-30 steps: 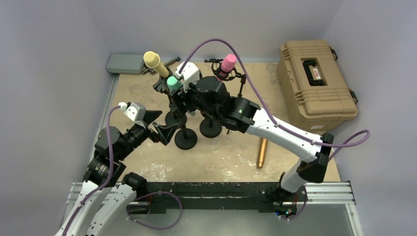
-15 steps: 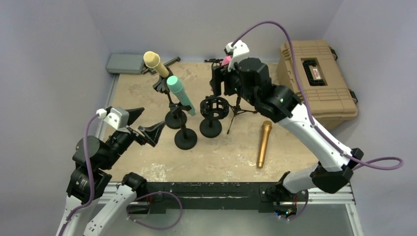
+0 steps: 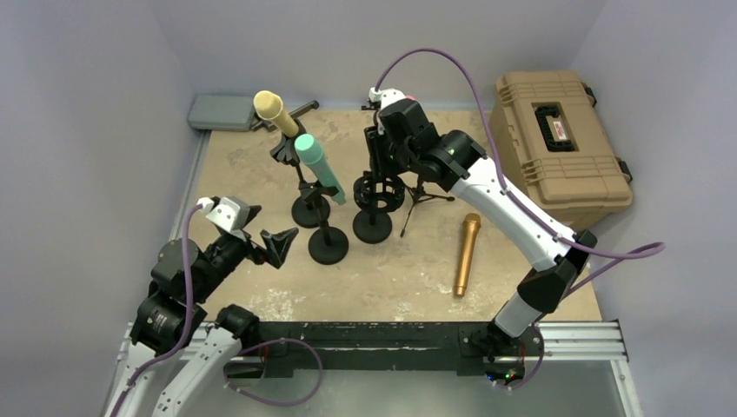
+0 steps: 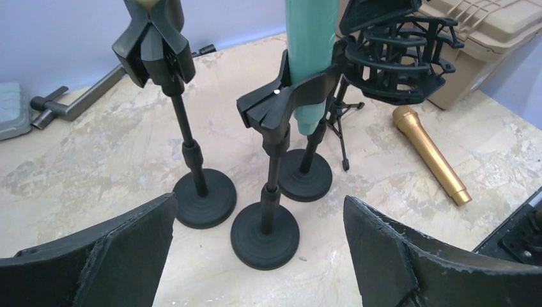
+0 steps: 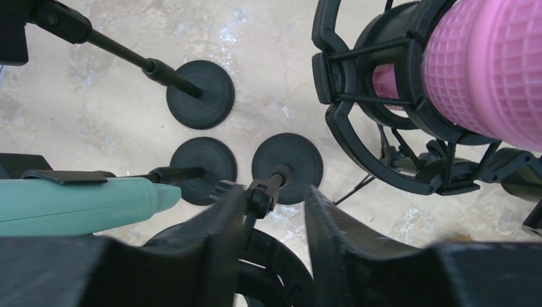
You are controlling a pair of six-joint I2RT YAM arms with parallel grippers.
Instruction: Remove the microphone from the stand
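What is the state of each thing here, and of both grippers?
Gold microphone: lying on the table.
Teal microphone: clipped in the nearest stand.
Yellow microphone: clipped in the left stand.
Pink microphone: seated in its shock mount.
Other shock mount: empty.
Tan case: closed.
Left gripper: open, empty.
Right gripper: jaws apart, empty.

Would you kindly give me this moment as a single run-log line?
left gripper: open, empty | right gripper: jaws apart, near pink microphone, not gripping it | gold microphone: on table | teal microphone: in stand

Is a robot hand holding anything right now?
Nothing. The left gripper is wide open, and the right gripper hangs empty near the pink microphone.
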